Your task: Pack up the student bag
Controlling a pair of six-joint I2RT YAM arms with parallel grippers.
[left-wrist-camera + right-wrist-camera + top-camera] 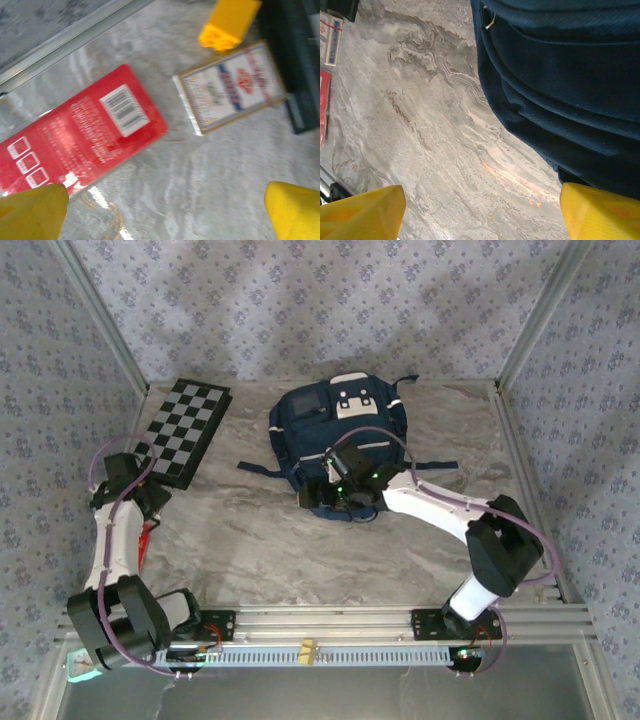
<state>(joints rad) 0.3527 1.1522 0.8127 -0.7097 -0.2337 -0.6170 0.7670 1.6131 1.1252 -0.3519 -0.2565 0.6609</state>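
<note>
The student bag (340,435), a navy backpack with a white top patch, lies in the middle of the table. My right gripper (318,496) hovers at its near edge. In the right wrist view the bag's blue fabric (560,75) covers the upper right, and the right gripper (480,212) is open over bare table beside it, its yellow fingertips (362,212) wide apart. My left gripper (152,512) is at the table's left side. It stands open (162,215) above bare table, just below a red box (85,132), with nothing between its fingers.
A folded chessboard (185,430) lies at the back left. Near the red box lie a playing-card box (232,87) and a yellow block (227,22). A bag strap (260,468) trails left on the table. Metal frame rails border the table.
</note>
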